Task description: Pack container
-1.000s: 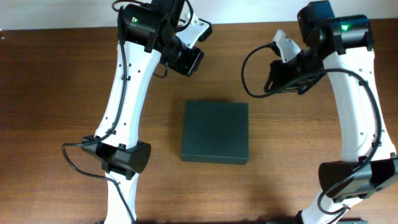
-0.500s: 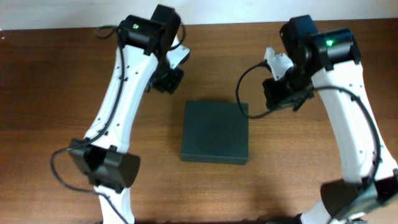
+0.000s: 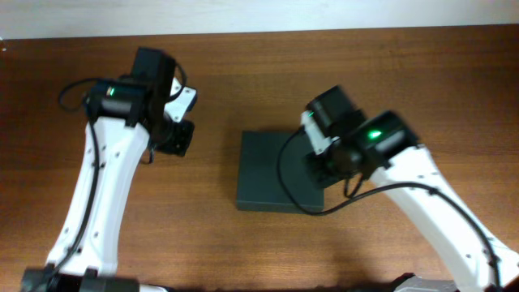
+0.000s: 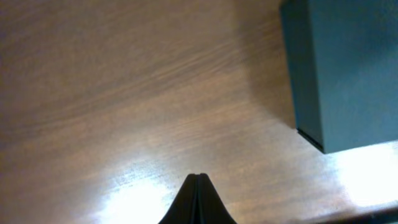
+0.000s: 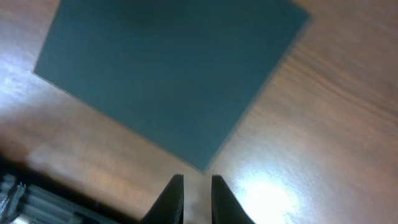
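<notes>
The container (image 3: 276, 172) is a dark green-black shallow box lying shut in the middle of the table. It fills the top of the right wrist view (image 5: 168, 68) and the upper right corner of the left wrist view (image 4: 348, 68). My right gripper (image 5: 197, 180) hangs just off the container's near corner, its fingers a narrow gap apart with nothing between them. From overhead the right arm's wrist (image 3: 328, 158) covers the box's right edge. My left gripper (image 4: 198, 178) is shut on nothing, over bare wood to the left of the box.
The brown wooden table (image 3: 219, 243) ends at a pale wall strip (image 3: 259, 15) along the back. A dark ribbed object (image 5: 25, 196) shows at the bottom left of the right wrist view. Black cables (image 3: 292, 174) loop from the right arm over the box.
Both arms have swung down from the back of the table. The left wrist went left, away from the box. The right wrist came left over the box's right edge.
</notes>
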Controlling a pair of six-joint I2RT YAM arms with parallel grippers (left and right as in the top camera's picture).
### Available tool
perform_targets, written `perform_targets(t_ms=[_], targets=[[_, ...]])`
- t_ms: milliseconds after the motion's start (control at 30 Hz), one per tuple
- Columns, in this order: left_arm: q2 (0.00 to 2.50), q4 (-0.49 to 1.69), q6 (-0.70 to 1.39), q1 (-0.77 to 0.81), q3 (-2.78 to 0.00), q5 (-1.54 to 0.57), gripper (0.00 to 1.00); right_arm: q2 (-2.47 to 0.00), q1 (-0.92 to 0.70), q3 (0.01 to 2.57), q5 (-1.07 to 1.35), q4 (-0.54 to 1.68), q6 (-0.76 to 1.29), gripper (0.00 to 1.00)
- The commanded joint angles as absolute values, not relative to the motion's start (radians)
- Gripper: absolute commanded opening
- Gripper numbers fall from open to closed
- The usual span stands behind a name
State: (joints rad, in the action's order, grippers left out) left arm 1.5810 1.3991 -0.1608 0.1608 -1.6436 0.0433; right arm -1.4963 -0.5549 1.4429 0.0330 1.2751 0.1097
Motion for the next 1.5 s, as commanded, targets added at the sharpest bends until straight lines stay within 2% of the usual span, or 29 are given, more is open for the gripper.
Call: perform_targets(t_ms=[0, 133, 267, 500, 600, 800, 833, 867, 967, 1000, 1067, 1100, 1167, 1233, 1267, 1333, 1467], targets=[[1.483, 1.309, -0.089, 0.105, -1.505, 0.092, 0.02, -1.515, -0.597, 1.330, 0.007, 1.161, 0.133, 0.14], [1.434, 1.212, -0.039, 0.039, -1.393, 0.102, 0.02, -1.543, -0.601, 1.274, 0.026, 1.056, 0.133, 0.14], [1.431, 1.154, -0.037, 0.006, -1.331, 0.098, 0.03, -1.581, -0.601, 1.254, 0.026, 1.004, 0.132, 0.21], [1.432, 1.118, -0.038, 0.004, -1.281, 0.098, 0.04, -1.715, -0.601, 1.254, 0.064, 0.990, 0.128, 0.20], [1.432, 1.118, -0.038, 0.004, -1.280, 0.098, 0.12, -1.767, -0.601, 1.254, 0.075, 0.991, 0.129, 0.20], [1.432, 1.120, -0.038, 0.004, -1.280, 0.094, 0.16, -1.766, -0.596, 1.264, 0.073, 0.987, 0.128, 0.20], [1.432, 1.117, -0.038, 0.004, -1.280, 0.094, 0.26, -1.760, -0.591, 1.274, 0.073, 0.991, 0.128, 0.20], [1.432, 1.113, -0.038, 0.004, -1.280, 0.094, 0.31, -1.755, -0.585, 1.285, 0.069, 0.995, 0.128, 0.20], [1.432, 1.103, -0.038, 0.004, -1.280, 0.094, 0.61, -1.731, -0.546, 1.336, 0.041, 1.018, 0.122, 0.21], [1.432, 1.099, -0.038, 0.004, -1.280, 0.094, 0.67, -1.721, -0.525, 1.362, 0.031, 1.029, 0.110, 0.21], [1.432, 1.087, -0.038, 0.004, -1.281, 0.095, 0.94, -1.707, -0.480, 1.411, 0.002, 1.050, 0.109, 0.22], [1.432, 1.083, -0.038, 0.004, -1.281, 0.095, 0.99, -1.700, -0.450, 1.442, -0.019, 1.065, 0.109, 0.32], [1.432, 1.080, -0.040, 0.004, -1.281, 0.095, 0.99, -1.692, -0.374, 1.507, -0.054, 1.089, 0.109, 0.63], [1.432, 1.081, -0.058, 0.004, -1.281, 0.095, 0.99, -1.692, -0.309, 1.556, -0.073, 1.105, 0.105, 0.80], [1.431, 1.085, -0.057, 0.004, -1.281, 0.095, 0.99, -1.692, -0.223, 1.604, -0.072, 1.120, 0.088, 0.91], [1.425, 1.098, -0.057, 0.007, -1.281, 0.094, 0.99, -1.687, -0.150, 1.630, -0.072, 1.139, 0.083, 1.00], [1.367, 1.111, -0.059, 0.027, -1.269, 0.091, 0.99, -1.645, -0.031, 1.633, -0.060, 1.174, 0.087, 0.99]])
